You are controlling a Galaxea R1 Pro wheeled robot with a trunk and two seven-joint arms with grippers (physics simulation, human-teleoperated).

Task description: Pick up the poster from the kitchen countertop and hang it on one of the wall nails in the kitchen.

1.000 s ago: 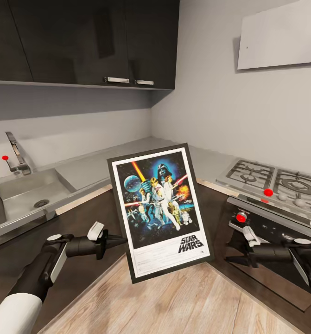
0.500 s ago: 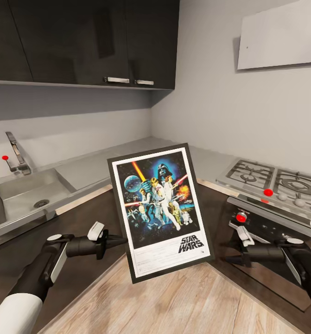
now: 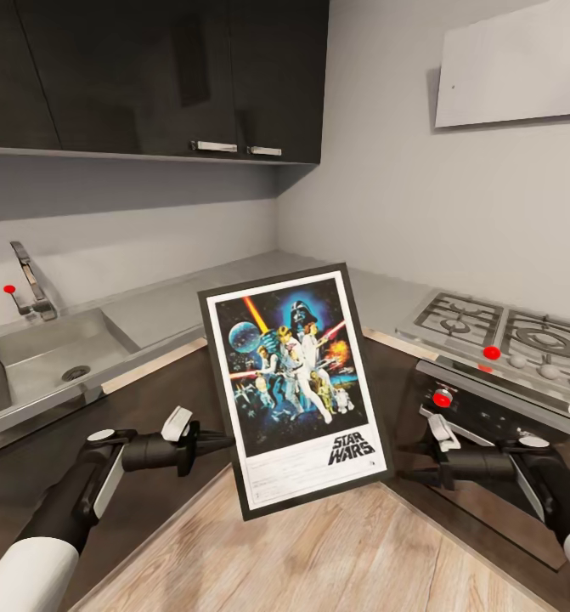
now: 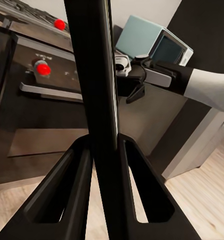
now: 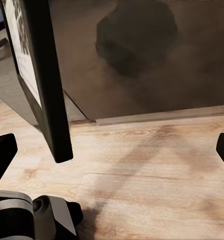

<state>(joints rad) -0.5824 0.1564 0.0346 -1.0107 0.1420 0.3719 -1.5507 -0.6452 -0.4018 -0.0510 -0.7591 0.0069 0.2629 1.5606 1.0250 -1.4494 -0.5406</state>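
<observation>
Poster [image 3: 295, 387] upright, slightly tilted, held in mid-air over wood floor [image 3: 318, 552] in front of the corner table [image 3: 234, 289]. Left end effector [image 3: 219, 441] pinched on poster's left frame edge, fingers together. Right end effector [image 3: 410, 475] just off poster's lower right corner, apart from it; fingers wide apart. Sink [image 3: 47, 357] with faucet [image 3: 31, 280] at left. Gas stove [image 3: 505, 336] with red knobs at right, oven below. Dark upper cabinets [image 3: 149, 76] above; white hood [image 3: 514, 64] on right wall.
</observation>
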